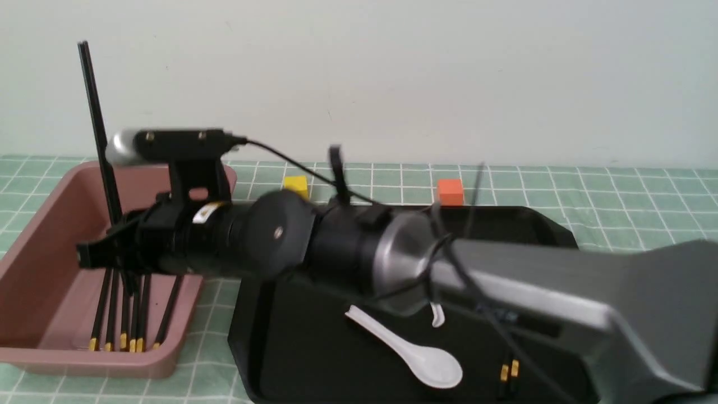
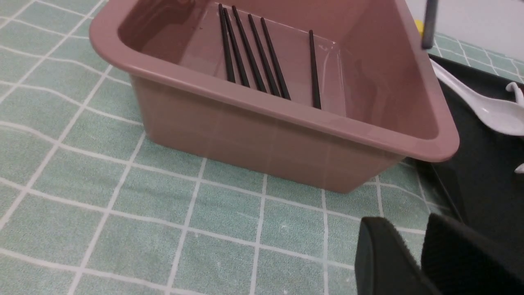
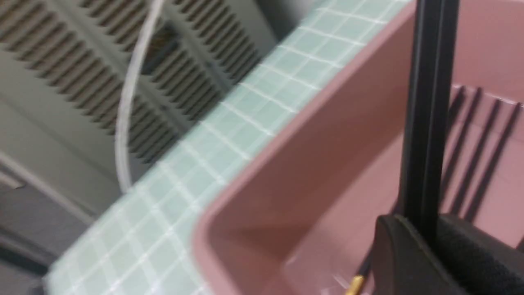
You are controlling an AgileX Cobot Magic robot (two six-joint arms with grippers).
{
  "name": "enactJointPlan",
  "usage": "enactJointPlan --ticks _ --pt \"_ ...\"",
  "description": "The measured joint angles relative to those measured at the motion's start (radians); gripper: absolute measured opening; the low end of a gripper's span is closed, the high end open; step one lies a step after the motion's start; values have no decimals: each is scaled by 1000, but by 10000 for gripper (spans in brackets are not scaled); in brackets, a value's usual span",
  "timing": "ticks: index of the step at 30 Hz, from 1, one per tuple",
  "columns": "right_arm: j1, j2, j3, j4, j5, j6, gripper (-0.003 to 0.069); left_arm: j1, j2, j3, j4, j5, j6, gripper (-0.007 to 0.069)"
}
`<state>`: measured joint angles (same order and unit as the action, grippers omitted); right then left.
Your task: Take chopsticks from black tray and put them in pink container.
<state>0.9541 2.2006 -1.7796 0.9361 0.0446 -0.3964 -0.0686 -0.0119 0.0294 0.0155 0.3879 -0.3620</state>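
Observation:
The pink container point(image 1: 33, 213) stands at the left, with several chopsticks point(image 1: 120, 314) lying flat on its floor. My right arm reaches across the black tray point(image 1: 291, 348), and my right gripper point(image 1: 98, 253) hangs over the container, shut on a pair of chopsticks point(image 1: 98, 123) that stand nearly upright. In the right wrist view the held chopsticks point(image 3: 428, 102) rise from my right gripper point(image 3: 425, 225) above the container's wall point(image 3: 319, 143). More chopsticks point(image 1: 508, 370) lie in the tray under the arm. My left gripper point(image 2: 409, 246) sits outside the container point(image 2: 245, 135), partly open and empty.
A white spoon point(image 1: 415, 356) lies in the tray and a second one point(image 1: 437, 317) peeks from under the arm. A yellow cube point(image 1: 296, 185) and an orange cube point(image 1: 450, 192) sit behind the tray. A green checked cloth point(image 2: 102, 184) covers the table.

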Motion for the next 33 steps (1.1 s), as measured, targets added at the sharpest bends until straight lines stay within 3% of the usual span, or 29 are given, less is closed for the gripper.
enactJointPlan --ticks 8,13,18,23,24,27,33 --pt "4 25 -3 2 27 -11 259 0 0 0 0 0 0 173" --pt "-18 -20 -3 -41 238 -61 304 0 0 0 0 0 0 173" --pt "-68 -133 -3 -150 510 -79 227 0 0 0 0 0 0 173" --pt "-187 -355 -3 -294 920 -17 12 0 0 0 0 0 0 173" --pt "-196 -362 -4 -298 920 -13 6 0 0 0 0 0 0 173" --pt "-248 -507 -4 -379 1146 53 -11 0 0 0 0 0 0 173" --pt "-250 -782 99 -563 1195 167 -8 0 0 0 0 0 0 173"
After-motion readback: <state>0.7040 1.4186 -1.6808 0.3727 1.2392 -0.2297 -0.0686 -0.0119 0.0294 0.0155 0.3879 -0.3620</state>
